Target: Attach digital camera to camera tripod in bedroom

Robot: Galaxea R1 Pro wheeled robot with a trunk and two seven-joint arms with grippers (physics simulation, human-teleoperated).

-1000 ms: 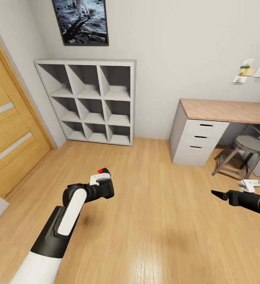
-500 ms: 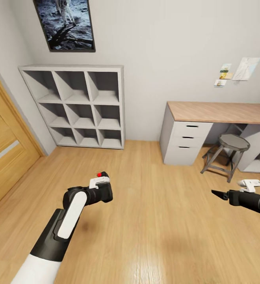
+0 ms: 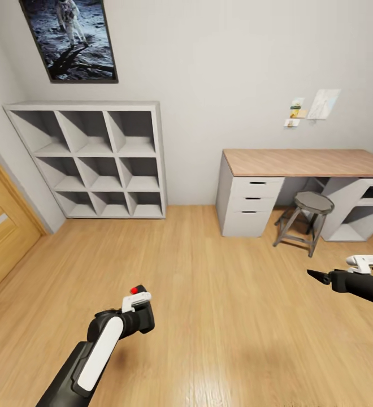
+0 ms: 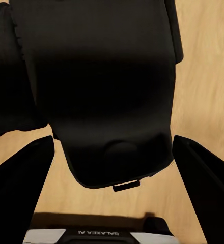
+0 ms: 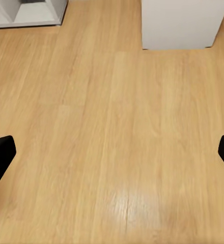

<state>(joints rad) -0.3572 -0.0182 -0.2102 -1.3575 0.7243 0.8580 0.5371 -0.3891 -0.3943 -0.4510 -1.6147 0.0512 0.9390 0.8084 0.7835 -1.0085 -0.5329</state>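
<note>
The digital camera (image 3: 143, 316), black with a red button on top, hangs low over the wood floor of the bedroom at the lower left of the head view. My left gripper (image 3: 133, 320) is shut on it. In the left wrist view its dark body (image 4: 102, 91) sits between the two black fingers (image 4: 20, 193). My right gripper (image 3: 317, 275) is held out at the right, above bare floor. Its fingers (image 5: 0, 157) are spread wide, and it is open with nothing in it. The camera tripod is out of view.
A grey cube shelf (image 3: 90, 161) stands against the far wall on the left, under a poster (image 3: 70, 37). The wood-topped grey desk (image 3: 299, 163) is at the right, with a grey stool (image 3: 308, 206) before it. A wooden door (image 3: 0, 237) is at the far left.
The head view has swung: shelf, desk and stool have shifted left in the picture and the door has slid partly off. Both grippers keep their states; the left arm sits lower in frame.
</note>
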